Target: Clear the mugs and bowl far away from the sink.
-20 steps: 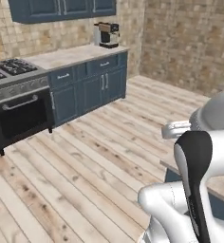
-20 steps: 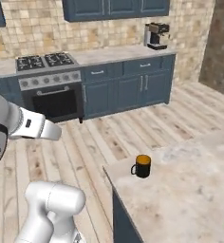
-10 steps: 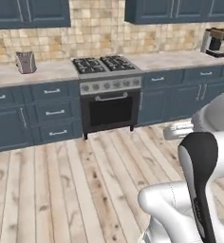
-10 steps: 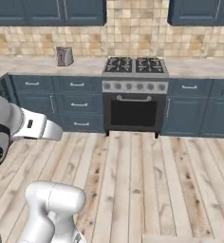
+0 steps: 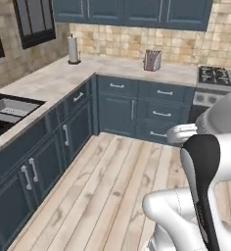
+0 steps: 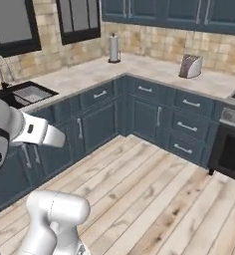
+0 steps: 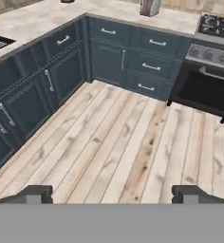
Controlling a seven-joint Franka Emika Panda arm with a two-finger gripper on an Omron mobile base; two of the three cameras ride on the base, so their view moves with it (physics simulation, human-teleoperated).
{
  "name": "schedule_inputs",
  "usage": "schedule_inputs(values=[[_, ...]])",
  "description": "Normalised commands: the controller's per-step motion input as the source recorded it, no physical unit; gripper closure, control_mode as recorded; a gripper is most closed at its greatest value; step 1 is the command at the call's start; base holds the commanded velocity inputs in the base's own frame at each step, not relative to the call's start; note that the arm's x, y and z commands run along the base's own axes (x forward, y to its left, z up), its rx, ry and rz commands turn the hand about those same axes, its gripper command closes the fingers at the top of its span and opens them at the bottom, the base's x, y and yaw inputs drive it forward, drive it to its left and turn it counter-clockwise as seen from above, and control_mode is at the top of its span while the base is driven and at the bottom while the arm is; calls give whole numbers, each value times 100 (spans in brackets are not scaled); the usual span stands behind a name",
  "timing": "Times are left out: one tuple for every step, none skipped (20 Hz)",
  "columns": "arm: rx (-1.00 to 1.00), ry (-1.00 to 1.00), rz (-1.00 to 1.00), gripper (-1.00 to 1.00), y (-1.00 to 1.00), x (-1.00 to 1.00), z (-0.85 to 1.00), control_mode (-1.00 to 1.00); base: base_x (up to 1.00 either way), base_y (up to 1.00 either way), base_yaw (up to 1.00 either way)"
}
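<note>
1. Sink [image 5: 10,110] sits at the far left of the left base view, a dark recessed basin set into the pale L-shaped counter [image 5: 54,81]. A paper towel roll [image 5: 73,49] stands in the counter's corner, a toaster [image 5: 152,60] further along, and the stove [image 5: 216,76] at the right edge. We see no mugs or bowl near the basin here.

2. Right base view: the sink [image 6: 25,93] lies at left under the dark window [image 6: 12,27], with its curved faucet [image 6: 4,69] behind it. The paper towel roll [image 6: 114,48] and toaster [image 6: 190,65] stand well apart on the counter [image 6: 89,72]. Navy cabinets [image 6: 139,107] run below; the plank floor [image 6: 154,194] fills the foreground.

3. Hand view: the gripper [image 7: 113,193] hangs over the floor with its two fingertips [image 7: 34,193] spread wide and nothing between them. It looks toward the cabinet corner and the oven door [image 7: 206,90].

4. Our judgement: this is the travel step, with the base facing the sink corner and no pick begun. Mugs and bowl are not to be found on the counter stretches shown, so we cannot tell where they stand.

5. Next move, as we judge it: bring the base close to the sink counter, locate a mug or the bowl, then lower the empty, spread hand over it.
</note>
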Motion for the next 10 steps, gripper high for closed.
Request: schedule_inputs(values=[[0,0,0,-100,0,0,0,100,0,0,100],[0,0,0,-100,0,0,0,100,0,0,100],[0,0,0,-100,0,0,0,100,0,0,100],[0,0,0,-100,0,0,0,100,1,0,100],[0,0,0,-100,0,0,0,100,2,0,100],[0,0,0,-100,0,0,0,100,3,0,100],[0,0,0,-100,0,0,0,100,1,0,100],[0,0,0,-100,0,0,0,100,0,0,100],[0,0,0,-100,0,0,0,100,2,0,100],[0,0,0,-100,0,0,0,100,11,0,99]])
